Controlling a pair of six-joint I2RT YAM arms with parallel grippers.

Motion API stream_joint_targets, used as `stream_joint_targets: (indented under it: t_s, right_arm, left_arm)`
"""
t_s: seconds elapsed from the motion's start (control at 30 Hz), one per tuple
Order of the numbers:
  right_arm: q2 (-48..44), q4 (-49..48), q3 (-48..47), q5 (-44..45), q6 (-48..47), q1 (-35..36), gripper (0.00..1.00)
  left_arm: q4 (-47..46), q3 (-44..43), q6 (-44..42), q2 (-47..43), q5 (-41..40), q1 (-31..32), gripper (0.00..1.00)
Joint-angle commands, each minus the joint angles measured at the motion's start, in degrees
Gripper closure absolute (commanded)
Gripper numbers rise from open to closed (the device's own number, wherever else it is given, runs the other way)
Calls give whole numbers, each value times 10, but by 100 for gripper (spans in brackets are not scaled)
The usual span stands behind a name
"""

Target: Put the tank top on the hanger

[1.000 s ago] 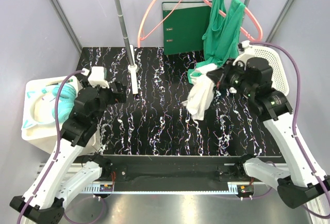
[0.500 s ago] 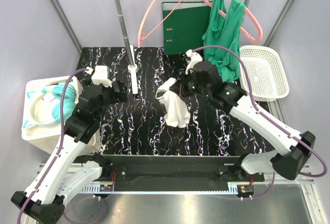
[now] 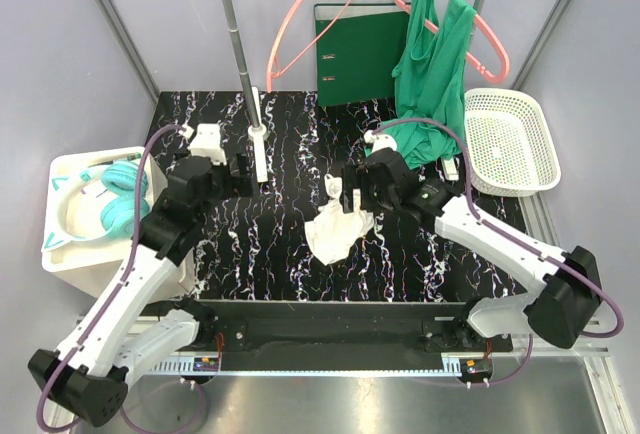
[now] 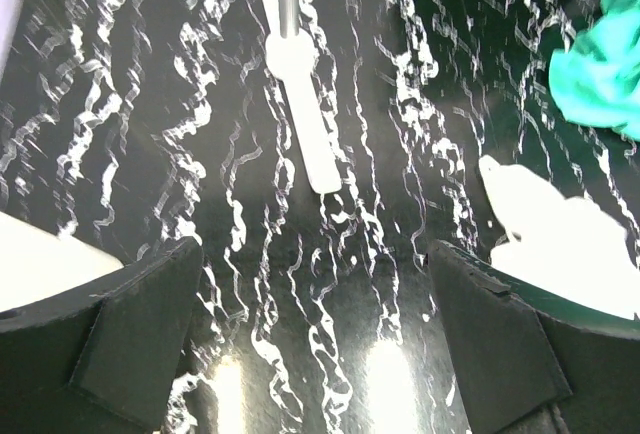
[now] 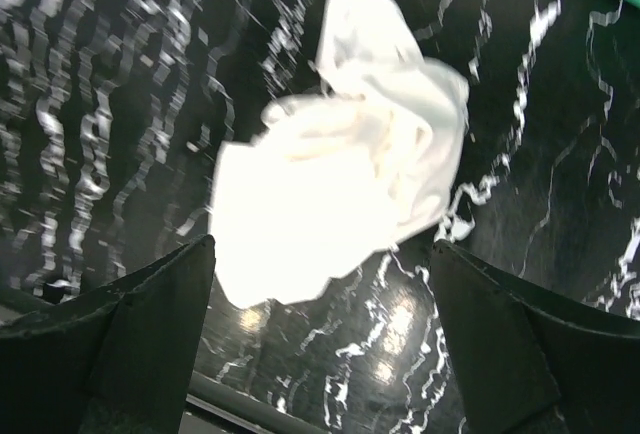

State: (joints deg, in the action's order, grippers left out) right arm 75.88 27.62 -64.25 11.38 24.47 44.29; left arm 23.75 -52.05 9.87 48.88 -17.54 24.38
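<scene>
White tank top lies bunched on the marbled worktop below the wide-open, empty right claw; left claw gapes empty too.

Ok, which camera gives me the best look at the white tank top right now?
Right wrist: the tank top lies mid-frame, whole, with a strap loop showing, though slightly blurred. Top external shows it small, crumpled on the table. Left wrist catches only a washed-out part at its right edge.

No legible text, label, brand, number or sign on any object in view.
</scene>
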Motion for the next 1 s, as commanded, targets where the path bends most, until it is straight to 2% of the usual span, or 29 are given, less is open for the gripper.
stream_joint_targets:
  t_s: [0.0,0.13,0.23,0.4,0.47,0.53,0.67,0.73,0.93,0.97]
  right_arm:
    - [20,1,36,27,30,-2,5]
    - [51,-31,56,8,25,-20,6]
    - [83,-51,53,-28,22,-55,9]
    - [109,-58,50,-47,18,-84,12]
    - [105,-60,63,-50,20,-86,12]
    - [95,-62,74,-57,24,-86,12]
    - [69,-63,106,-62,40,-87,12]
    - [53,-62,115,-62,44,-87,12]
    - [7,-63,136,-68,54,-88,12]
    - [2,-62,137,-69,55,-87,12]
  left_arm:
    - [4,-26,67,30,32,21,1]
    - [-19,4,165,67,53,63,1]
    - [-86,34,199,127,73,94,1]
    - [-195,13,222,278,131,95,1]
    - [-212,-22,208,341,124,95,3]
    - [-204,-78,185,386,113,95,13]
    - [-185,-165,154,498,116,95,24]
    - [-166,-218,138,532,105,95,29]
    - [-72,-347,105,660,77,95,35]
    - [-64,-360,103,669,76,95,40]
